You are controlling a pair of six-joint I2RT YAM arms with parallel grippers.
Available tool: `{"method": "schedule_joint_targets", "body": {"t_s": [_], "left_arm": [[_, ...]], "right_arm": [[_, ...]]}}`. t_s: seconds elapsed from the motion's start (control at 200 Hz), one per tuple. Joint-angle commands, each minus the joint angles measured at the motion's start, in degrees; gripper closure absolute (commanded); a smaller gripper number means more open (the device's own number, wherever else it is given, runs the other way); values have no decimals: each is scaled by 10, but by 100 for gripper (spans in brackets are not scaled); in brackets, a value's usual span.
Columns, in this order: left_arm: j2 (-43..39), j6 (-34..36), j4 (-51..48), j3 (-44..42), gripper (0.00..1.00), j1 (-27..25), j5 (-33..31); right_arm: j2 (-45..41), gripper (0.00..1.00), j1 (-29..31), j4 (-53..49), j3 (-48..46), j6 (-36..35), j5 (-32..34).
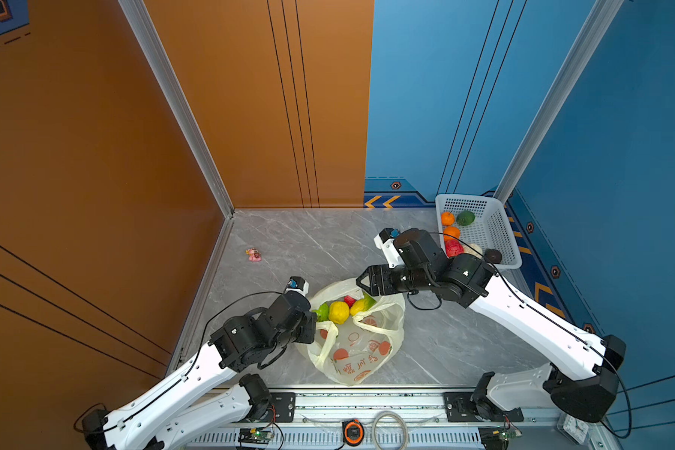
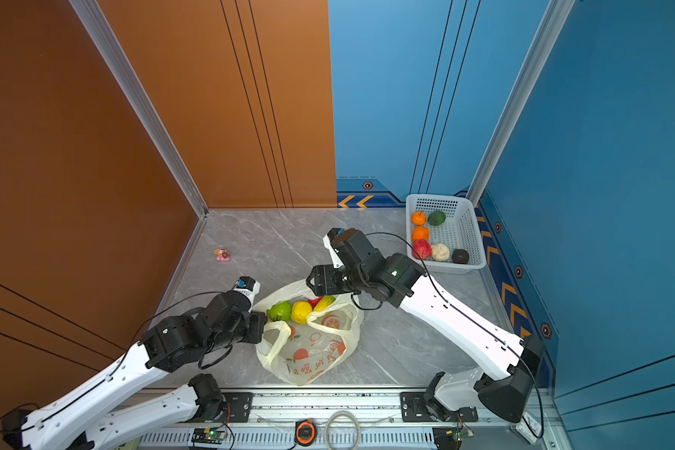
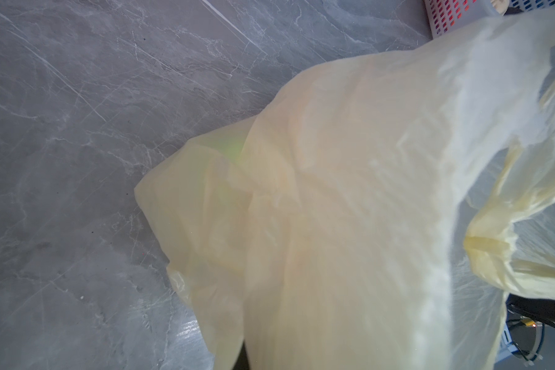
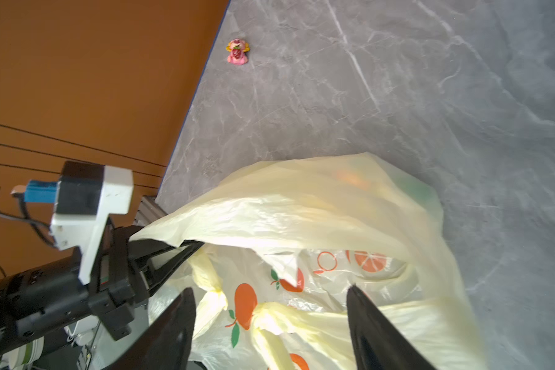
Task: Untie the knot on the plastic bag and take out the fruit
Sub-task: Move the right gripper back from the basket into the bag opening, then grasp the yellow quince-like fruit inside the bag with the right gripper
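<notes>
Orange wall left, blue wall right; aluminium corner posts; grey marble floor, evenly lit.

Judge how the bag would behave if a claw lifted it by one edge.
Likely floppy: the bag is thin, creased film sagging from the edge held up by the left claw. Probably light and slippery, being glossy and translucent. The round fruit at its open mouth could well roll out.

So the plastic bag sits mid-worktop toward the front, fruit inside it. The basket is back right with more fruit in it, and the toy figure is off left, behind the bag.
</notes>
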Motion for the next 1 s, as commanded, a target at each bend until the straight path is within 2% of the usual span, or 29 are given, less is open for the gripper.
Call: {"method": "schedule_joint_targets", "body": {"t_s": [0.0,0.305,0.726,0.886,0.996], "left_arm": [[-2,7,7,17,100,-1,-5],[-5,3,7,23,100,1,-5],[-10,2,7,25,100,10,-3],[-11,3,8,25,100,14,0],[-10,4,7,25,100,15,4]], "right_arm": [[12,26,33,52,-13,45,14],[20,28,97,175,-150,27,46],[49,32,131,186,-295,-52,139],[55,32,161,176,-315,-69,178],[81,31,164,173,-302,-72,161]]}}
